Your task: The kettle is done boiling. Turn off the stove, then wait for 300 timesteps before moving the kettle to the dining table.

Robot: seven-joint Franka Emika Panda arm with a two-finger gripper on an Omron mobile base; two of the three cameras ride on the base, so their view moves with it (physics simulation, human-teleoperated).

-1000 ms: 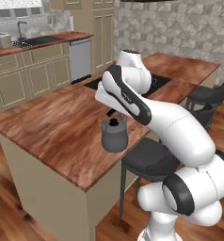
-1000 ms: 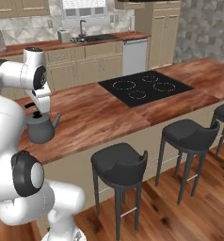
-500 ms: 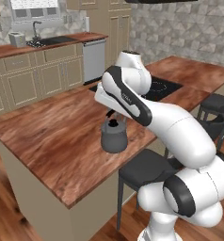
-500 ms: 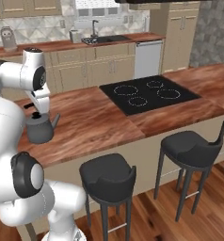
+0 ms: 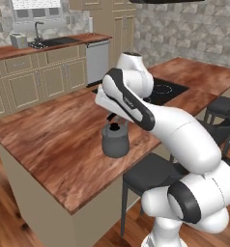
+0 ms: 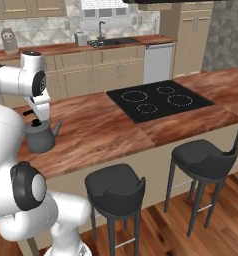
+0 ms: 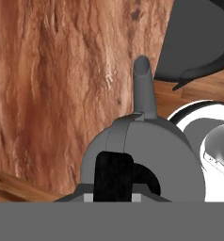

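We see the small squat grey metal kettle (image 5: 115,140) just under the fingers, gripper (image 7: 113,188) clenched apparently on its black handle, reddish-brown wooden island counter (image 5: 49,144) below.

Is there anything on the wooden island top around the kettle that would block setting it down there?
Nothing visible does. The kettle hangs from the shut pincer over bare wood of the dining table; the stove lies well off to one side.

No legible text, labels, brands, numbers or signs on any surface in the three views; the stove (image 6: 160,99) carries only plain white burner outlines, no markings that can be read
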